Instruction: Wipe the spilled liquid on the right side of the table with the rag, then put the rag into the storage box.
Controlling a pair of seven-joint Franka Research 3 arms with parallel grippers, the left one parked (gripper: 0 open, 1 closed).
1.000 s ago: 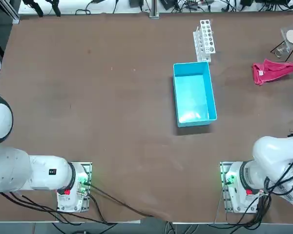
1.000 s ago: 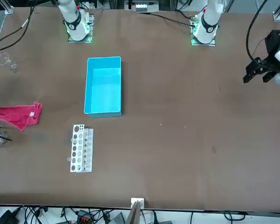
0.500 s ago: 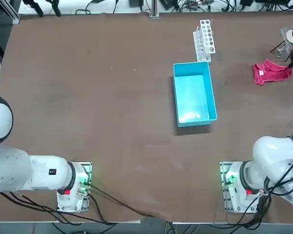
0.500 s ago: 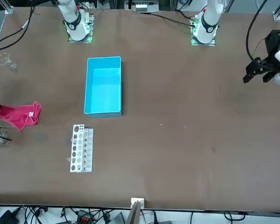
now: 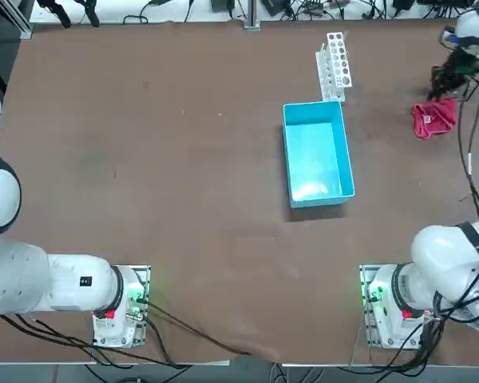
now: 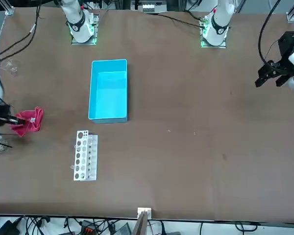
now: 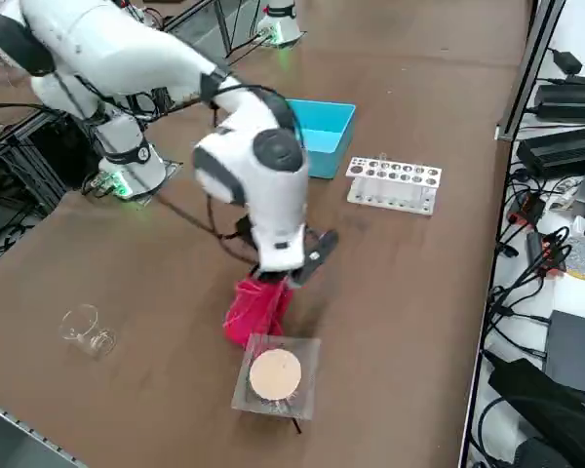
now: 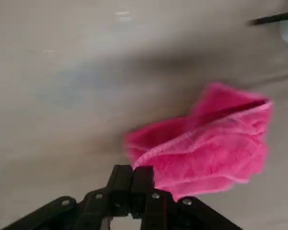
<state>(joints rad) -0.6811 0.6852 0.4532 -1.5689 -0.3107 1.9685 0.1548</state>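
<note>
The pink-red rag (image 5: 433,118) lies bunched on the brown table (image 5: 184,199) at its far right, also seen in the front view (image 6: 28,121) and the right side view (image 7: 255,310). My right gripper (image 5: 445,96) is shut on the rag's edge and points down at it (image 7: 273,281). In the wrist view the closed fingertips (image 8: 132,173) pinch the folded rag (image 8: 211,143). A faint darker shadow shows on the table beside the rag. The light blue storage box (image 5: 318,153) stands empty left of the rag, well apart from it.
A white rack with round holes (image 5: 335,60) stands beyond the box (image 6: 109,90). A clear dish with a tan disc (image 7: 276,375) sits just past the rag at the table's right edge. A small glass (image 7: 86,327) lies nearer the base side. Cables hang along the far edge.
My right arm has swung in over the far right corner. The rag, spread toward the right edge a second ago, is now bunched and drawn in under the gripper.
</note>
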